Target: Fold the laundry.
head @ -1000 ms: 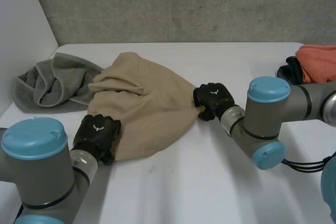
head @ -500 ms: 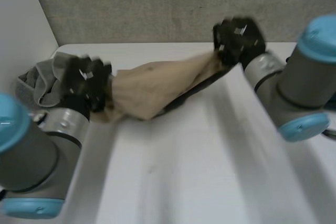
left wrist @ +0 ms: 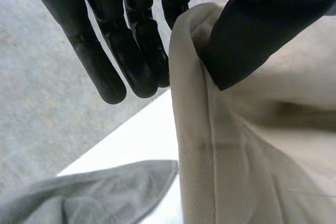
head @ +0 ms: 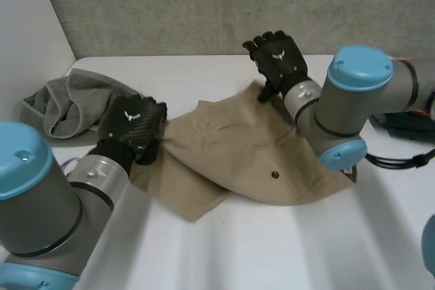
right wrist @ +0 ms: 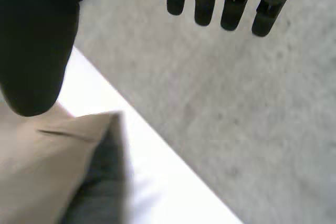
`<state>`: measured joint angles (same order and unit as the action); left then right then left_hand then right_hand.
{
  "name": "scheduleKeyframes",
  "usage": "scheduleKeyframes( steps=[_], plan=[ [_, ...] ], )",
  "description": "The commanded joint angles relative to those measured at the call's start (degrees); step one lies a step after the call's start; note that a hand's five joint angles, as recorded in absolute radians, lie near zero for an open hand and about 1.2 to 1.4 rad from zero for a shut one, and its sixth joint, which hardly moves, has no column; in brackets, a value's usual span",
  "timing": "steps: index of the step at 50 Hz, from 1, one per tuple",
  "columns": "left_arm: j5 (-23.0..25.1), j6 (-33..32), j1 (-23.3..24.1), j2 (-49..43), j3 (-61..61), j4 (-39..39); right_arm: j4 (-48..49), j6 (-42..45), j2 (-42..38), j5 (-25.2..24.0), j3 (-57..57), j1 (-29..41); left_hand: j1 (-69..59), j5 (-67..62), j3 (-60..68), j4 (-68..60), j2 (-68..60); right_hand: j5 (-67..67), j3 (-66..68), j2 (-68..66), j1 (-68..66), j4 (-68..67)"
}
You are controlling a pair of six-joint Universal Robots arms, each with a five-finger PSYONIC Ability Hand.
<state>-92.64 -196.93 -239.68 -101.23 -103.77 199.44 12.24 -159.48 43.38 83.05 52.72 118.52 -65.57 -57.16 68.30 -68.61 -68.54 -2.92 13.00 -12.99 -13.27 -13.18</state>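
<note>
- Far left, the grey towel (head: 64,106) sits bunched on the table (head: 272,249). It is just beside my left hand but is not the piece I'm working on.
- My left hand (head: 132,127) is at the left end of the beige garment (head: 238,147). In the wrist view the hem runs up between my straight fingers (left wrist: 134,51) and my thumb (left wrist: 252,30). I read that as a pinch on that edge, with cloth clamped between them.
- The garment itself slopes from its raised left end down onto the table with its long axis running crosswise. It goes from my left hand out to the right, where its far end passes under my right arm.
- A small dark button (head: 274,174) faces up near the middle of it, and the near left corner is doubled over.
- My right hand (head: 277,59) is up off the cloth, over the garment's far edge. Its fingers are straight and spread, the thumb is wide apart, and it holds nothing.
- From that wrist, a corner of the garment lies below my thumb, on the palm side, with a strip of bare table past it and grey concrete under my fingertips.
- So the right hand is the free one, and that far corner is nearest to it. I'd judge the next move is for it to drop down and back onto that corner while the left end stays pinched.
</note>
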Motion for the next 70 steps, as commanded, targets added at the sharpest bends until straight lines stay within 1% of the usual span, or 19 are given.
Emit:
scheduleKeyframes(
  steps=[1,2,6,12,14,22,29,32,34,35,36,40,47,48,52,56,63,68,70],
  plan=[
    [0.1,-0.6,-0.3,-0.9,0.0,0.0,-2.7,2.4,9.1,3.4,7.2,-1.3,-14.4,-12.8,11.7,-11.4,-11.5,2.9,-3.0,3.0,3.3,3.2],
    [0.0,-0.6,-0.3,-0.9,-0.1,0.0,-3.4,2.5,12.6,2.5,9.8,-2.1,-14.4,-12.8,11.7,-11.4,-11.5,2.9,-3.0,3.0,3.3,3.2],
    [0.0,-0.6,-0.3,-0.6,-0.8,-0.6,-7.5,2.6,18.4,-1.6,14.6,-3.6,-14.4,-12.8,11.7,-11.4,-11.5,2.9,-3.0,3.0,3.3,3.2],
    [0.0,-0.6,-0.3,0.2,-2.8,-0.9,-17.1,4.0,18.6,-8.7,14.5,-4.1,-14.4,-12.8,11.7,-11.4,-11.5,-6.2,6.2,-6.2,-5.9,-6.0],
    [0.1,-0.6,-0.3,0.7,-3.1,-0.9,-18.7,5.9,16.4,-11.0,13.1,-4.3,-14.4,-12.8,11.7,-11.4,-11.5,-11.1,11.0,-11.0,-10.7,-10.8],
    [0.1,-0.6,0.0,1.0,-3.7,-0.9,-18.6,14.3,4.5,-15.8,7.3,-3.9,-14.4,-12.8,11.7,-11.4,-11.5,-11.3,11.2,-11.2,-10.9,-11.0],
    [0.1,-0.6,0.1,0.9,-3.7,-0.8,-17.5,19.2,-4.9,-16.3,1.4,-3.5,-14.4,-12.8,11.7,-11.4,-11.5,-15.5,15.4,-15.4,-15.1,-15.2],
    [0.1,-0.6,0.1,0.9,-3.7,-0.8,-13.7,20.1,-7.2,-16.0,-0.1,-3.3,-14.4,-12.8,11.7,-11.4,-11.5,-26.9,26.8,-26.8,-26.6,-26.6],
    [0.0,-0.6,0.0,0.9,-3.8,-0.8,-10.0,20.0,-7.9,-15.0,-0.4,-3.3,-14.4,-12.8,11.7,-11.4,-11.5,-41.8,41.8,-41.8,-41.5,-41.6],
    [0.0,-0.7,-0.1,0.9,-3.7,-0.8,-8.6,19.9,-7.9,-14.7,-0.4,-3.3,-14.4,-12.8,11.7,-11.4,-11.5,-57.7,57.7,-57.7,-57.4,-57.5],
    [-0.1,-0.7,-0.1,0.9,-3.8,-0.8,-7.8,19.9,-7.7,-14.6,-0.3,-3.3,-14.4,-12.8,11.7,-11.4,-11.5,-67.0,66.9,-66.9,-66.6,-66.7],
    [-0.1,-0.8,-0.5,1.4,-3.6,-0.8,-6.7,19.8,-4.6,-13.9,0.7,-3.2,-14.4,-12.8,11.7,-11.4,-11.5,-67.1,67.0,-67.0,-66.7,-66.8],
    [0.0,-1.0,-2.9,5.6,-0.9,-0.6,-11.3,20.2,11.8,-13.7,8.4,-4.5,-14.4,-12.8,11.7,-11.4,-11.5,-67.1,67.0,-67.0,-66.7,-66.8],
    [0.1,-1.2,-3.2,6.4,-0.2,-0.6,-13.5,20.3,16.5,-13.7,10.1,-5.3,-14.4,-12.8,11.7,-11.4,-11.5,-67.1,67.0,-67.0,-66.7,-66.8],
    [0.1,-2.7,-3.8,10.0,3.7,-0.6,-20.8,20.0,26.6,-13.7,11.8,-8.8,-14.4,-12.8,11.7,-11.4,-11.5,-67.1,67.0,-67.0,-66.7,-66.8],
    [0.2,-4.9,-3.8,12.9,8.1,-0.4,-27.2,19.3,33.4,-13.4,11.5,-11.8,-14.4,-12.8,11.7,-11.4,-11.5,-67.1,67.0,-67.0,-66.7,-66.8],
    [2.0,-7.9,-3.8,13.4,14.1,-1.2,-37.4,18.5,40.8,-12.5,10.7,-12.6,-14.4,-12.8,11.7,-11.4,-11.5,-67.1,67.0,-67.0,-66.7,-66.8],
    [7.0,-8.9,-3.6,10.1,13.5,-2.1,-43.4,18.5,40.6,-12.4,11.4,-13.4,-14.4,-12.8,11.7,-11.4,-11.5,-67.1,67.0,-67.0,-66.7,-66.8],
    [7.6,-9.3,-3.8,8.1,13.4,-2.4,-44.9,18.6,39.3,-12.3,11.9,-13.5,-14.4,-12.8,11.7,-11.4,-11.5,-67.1,67.0,-67.0,-66.7,-66.8]
  ],
)
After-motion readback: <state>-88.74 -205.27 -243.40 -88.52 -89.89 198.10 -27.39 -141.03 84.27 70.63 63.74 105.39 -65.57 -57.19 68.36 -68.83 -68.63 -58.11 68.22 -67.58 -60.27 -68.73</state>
